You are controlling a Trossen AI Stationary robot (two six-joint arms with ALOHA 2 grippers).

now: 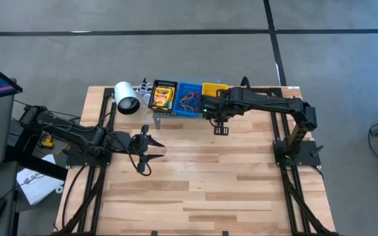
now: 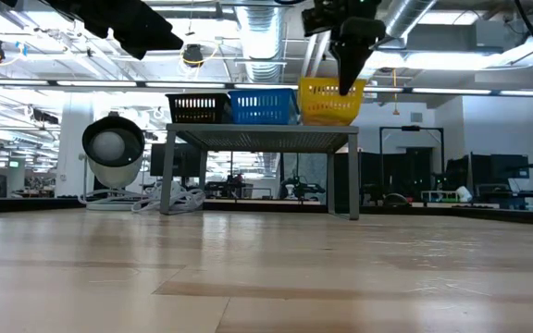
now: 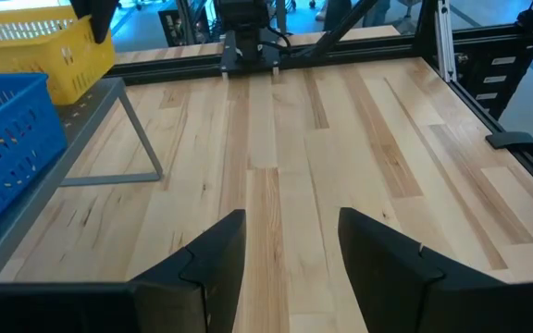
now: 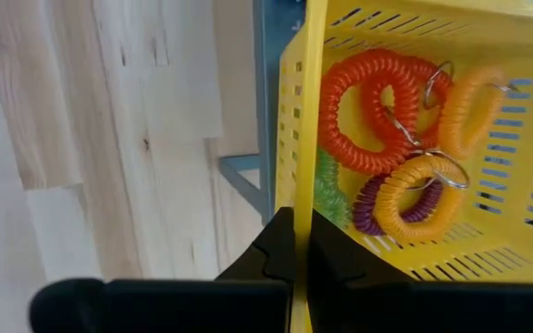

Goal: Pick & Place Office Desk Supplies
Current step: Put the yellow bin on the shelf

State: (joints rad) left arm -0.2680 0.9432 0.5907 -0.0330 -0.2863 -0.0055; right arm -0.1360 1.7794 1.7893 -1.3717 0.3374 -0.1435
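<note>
We saw the right gripper (image 4: 294,248) with jaws clenched on the yellow perforated plastic basket's (image 4: 296,111) rim, coiled wristbands (image 4: 378,116) just inside. We judged a slow, level lift best. The left gripper (image 3: 285,259) hung released, empty.

An industrial lab hall: exposed silver ceiling ducts (image 2: 266,37), strip lights and rows of dark workstations (image 2: 452,180) behind the right gripper (image 2: 348,69).

Grey concrete floor (image 1: 176,16), exposed ceiling ducts (image 2: 266,37), bright strip lights, distant desks
</note>
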